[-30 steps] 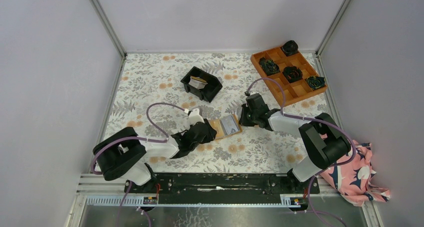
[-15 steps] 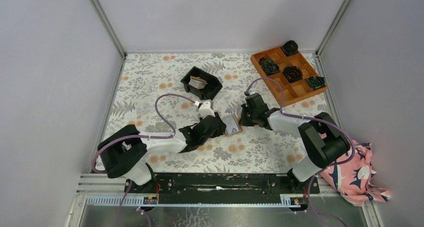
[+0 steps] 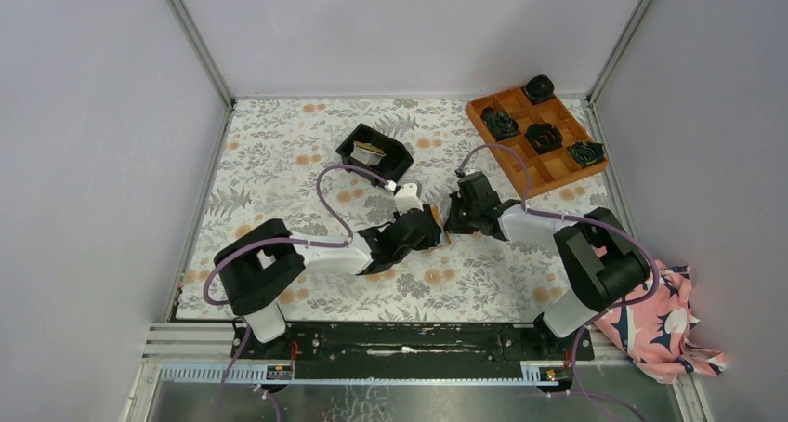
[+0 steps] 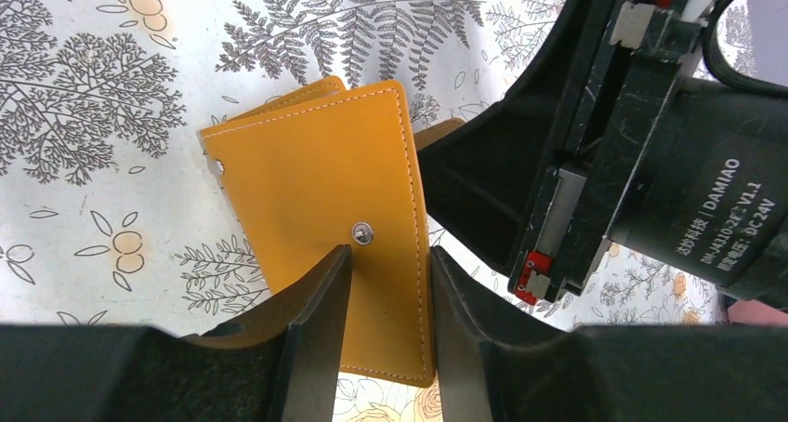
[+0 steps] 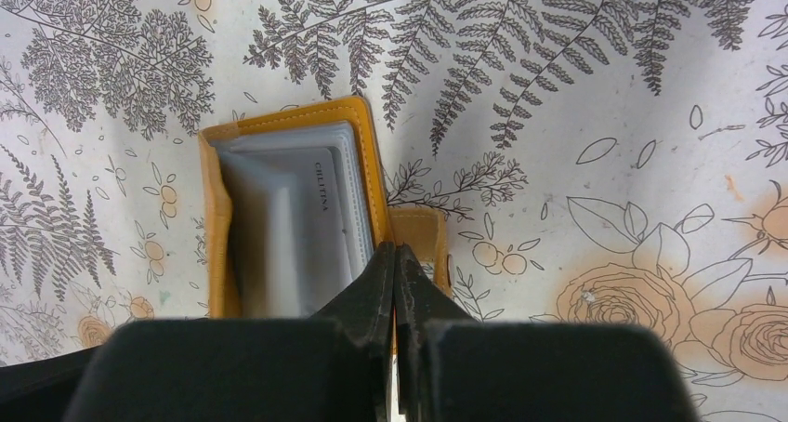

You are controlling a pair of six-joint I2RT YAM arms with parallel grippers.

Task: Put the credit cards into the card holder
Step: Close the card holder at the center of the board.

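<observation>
At centre, R jaws pinch card holder [image 4: 316, 190] edge; L jaws narrow-open over its orange flap.

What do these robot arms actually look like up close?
The left arm and right arm each have white links between bulky black joints, with a purple cable looping alongside. The left tool and right tool have two black fingers. One black motor housing reads DAMIAO, DC 24V.
</observation>
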